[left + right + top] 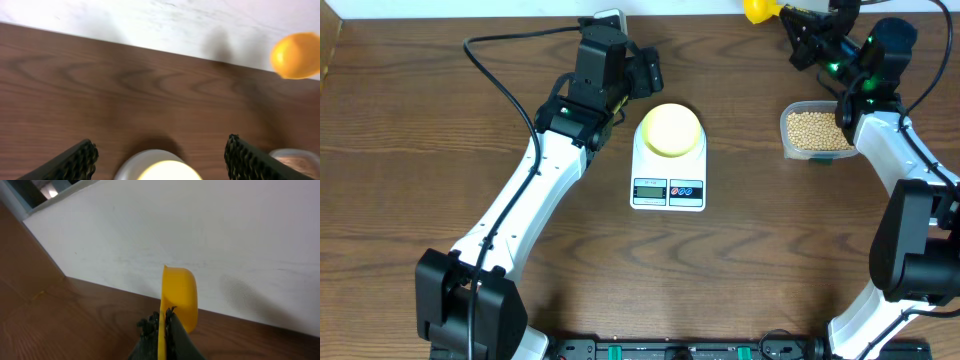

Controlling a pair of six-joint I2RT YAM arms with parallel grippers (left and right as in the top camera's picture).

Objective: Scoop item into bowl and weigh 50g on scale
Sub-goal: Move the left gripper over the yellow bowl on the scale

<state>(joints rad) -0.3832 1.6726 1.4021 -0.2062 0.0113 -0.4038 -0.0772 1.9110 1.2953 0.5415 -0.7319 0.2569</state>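
The main risk, as I judge it, is spilling: the yellow scoop (pixel 178 297) is held up at the far edge of the tabletop (pixel 440 150), near the white wall (pixel 200 235), well apart from both the clear tub (pixel 814 131) and the bowl (pixel 670 129). It has to travel a long way, so any tilt on the way could drop beans onto the wood. The scoop is seen from its side only, so I cannot tell if it carries anything. A second risk is the reading. If the left hand (pixel 645 72), which hangs just behind the bowl, touches the bowl or the scale (pixel 668 186), the display would show a false weight. Pouring too much at once would also pass 50g. The right hand (pixel 161 326) is clamped on the handle of the scoop, with the fingers pressed on both sides. The left hand is wide apart and holds nothing. The beans (pixel 812 127) lie in the tub, and the pale bowl stands on the scale's platform.
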